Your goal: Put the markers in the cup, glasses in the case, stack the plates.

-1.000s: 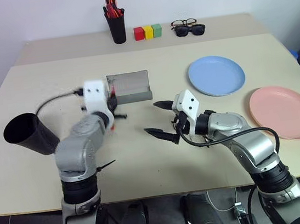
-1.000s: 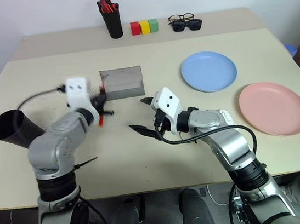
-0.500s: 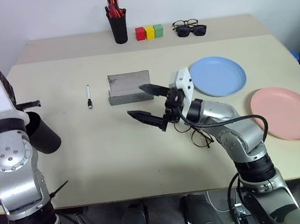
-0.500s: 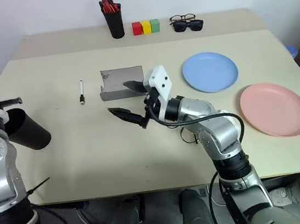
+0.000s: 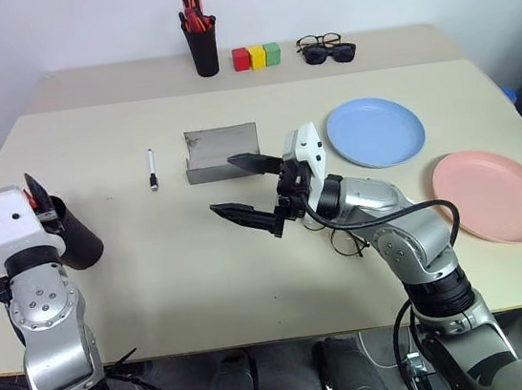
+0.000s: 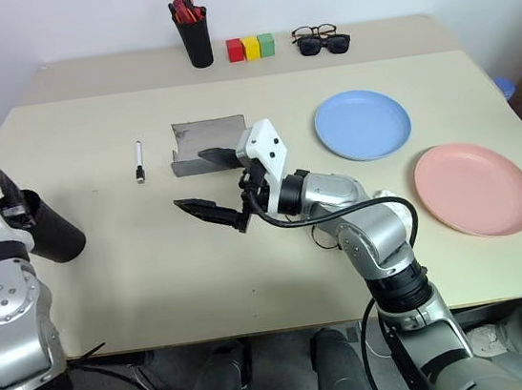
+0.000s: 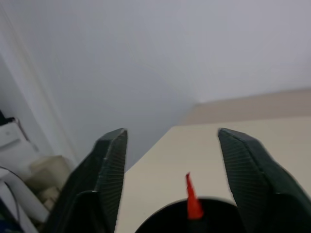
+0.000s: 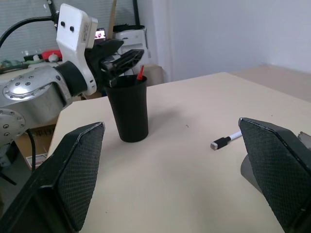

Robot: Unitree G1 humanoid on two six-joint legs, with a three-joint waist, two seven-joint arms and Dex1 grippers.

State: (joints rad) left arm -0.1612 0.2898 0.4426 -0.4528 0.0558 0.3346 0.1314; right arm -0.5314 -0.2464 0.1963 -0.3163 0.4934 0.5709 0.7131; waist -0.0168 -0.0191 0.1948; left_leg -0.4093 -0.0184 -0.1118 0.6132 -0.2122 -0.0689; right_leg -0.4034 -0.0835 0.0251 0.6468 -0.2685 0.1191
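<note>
We are holding our left gripper [image 7: 170, 160] released over the wide black plastic cup [image 8: 128, 109], a red-orange marker tip [image 7: 193, 204] inside. Our right gripper [image 5: 246, 187] is gaping empty, the white black-capped marker [image 5: 152, 169] at its ten o'clock.

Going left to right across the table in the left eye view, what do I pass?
Black cup → white marker → grey case → right gripper → blue plate → pink plate.

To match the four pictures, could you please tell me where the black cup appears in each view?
Left eye view: cup at the table's left edge.
Right eye view: cup far left.
Left wrist view: its rim, red marker inside.
Right wrist view: cup, upright.
Shared landmark: the marker's red tip.
</note>
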